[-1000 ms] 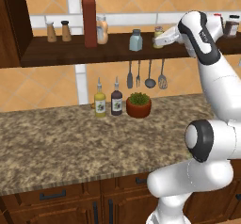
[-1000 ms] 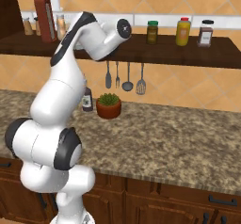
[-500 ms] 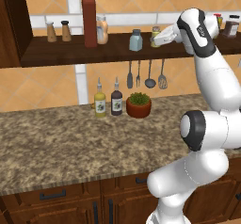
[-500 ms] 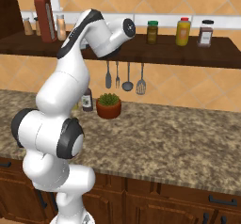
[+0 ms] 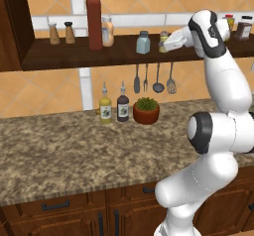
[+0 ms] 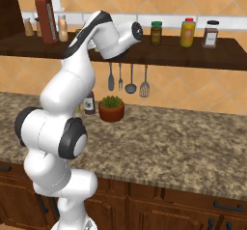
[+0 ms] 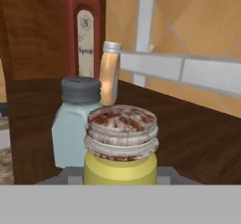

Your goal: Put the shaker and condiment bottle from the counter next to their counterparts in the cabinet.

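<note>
Left base view: my arm rises from the lower right and bends up to the cabinet, the long dark shelf crossing the upper part of the frame. My fingers sit at the upper right of centre, level with the shelf, and they hold the shaker, which shows as a small yellow-green shape just right of the pale blue-grey shaker. Further left on the shelf the condiment bottle stands tall and red, with the peach bottle touching or just behind its right side. Two brown shakers stand at the shelf's left end. Below, on the surface, a yellow bottle, a dark bottle and a potted plant stand in a row under hanging utensils.

Right base view: my arm climbs from the lower left and my hand covers the middle of the shelf. The red bottle stands at upper left, and three jars stand on the shelf at upper right.

Hand view: bottom centre, I am clenched on the shaker, its speckled grey cap facing me, and my grey fingertips show on either side of it. The blue-grey shaker stands just left of it, close or touching. Behind, upper left, are the red bottle's label and the peach bottle.
</note>
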You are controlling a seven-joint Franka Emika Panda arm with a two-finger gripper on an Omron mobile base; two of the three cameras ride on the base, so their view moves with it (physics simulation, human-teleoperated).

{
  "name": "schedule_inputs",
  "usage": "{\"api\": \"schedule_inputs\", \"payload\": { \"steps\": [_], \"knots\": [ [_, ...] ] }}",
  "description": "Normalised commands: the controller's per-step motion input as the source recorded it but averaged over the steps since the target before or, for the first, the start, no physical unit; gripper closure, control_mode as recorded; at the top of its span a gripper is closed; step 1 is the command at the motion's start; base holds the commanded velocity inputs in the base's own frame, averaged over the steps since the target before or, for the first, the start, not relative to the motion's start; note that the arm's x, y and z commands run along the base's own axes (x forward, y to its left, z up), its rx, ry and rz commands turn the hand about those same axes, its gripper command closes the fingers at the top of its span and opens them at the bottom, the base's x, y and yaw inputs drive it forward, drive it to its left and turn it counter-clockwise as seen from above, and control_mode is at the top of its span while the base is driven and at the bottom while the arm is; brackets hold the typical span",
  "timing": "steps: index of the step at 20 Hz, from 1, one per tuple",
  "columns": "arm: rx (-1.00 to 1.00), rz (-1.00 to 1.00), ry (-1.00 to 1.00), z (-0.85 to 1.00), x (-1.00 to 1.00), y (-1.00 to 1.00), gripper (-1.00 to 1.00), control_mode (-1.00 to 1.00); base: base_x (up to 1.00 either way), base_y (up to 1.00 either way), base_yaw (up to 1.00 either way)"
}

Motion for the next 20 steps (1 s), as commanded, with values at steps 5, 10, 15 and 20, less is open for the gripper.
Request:
{"api": "schedule_inputs", "payload": {
  "steps": [5, 10, 15, 20],
  "knots": [
    [0.00, 0.00, 0.04, 0.00, 0.15, 0.00, 1.00, -1.00, 0.00, 0.00, 0.00],
    [0.00, 0.00, 0.02, -0.04, 0.13, 0.00, 1.00, -1.00, 0.00, 0.00, 0.00],
    [0.02, 0.00, 0.00, -0.22, 0.07, 0.00, 1.00, -1.00, 0.00, 0.00, 0.00],
    [0.11, 0.01, 0.00, -0.18, 0.11, 0.00, 1.00, -1.00, 0.00, 0.00, 0.00]
  ]
}}
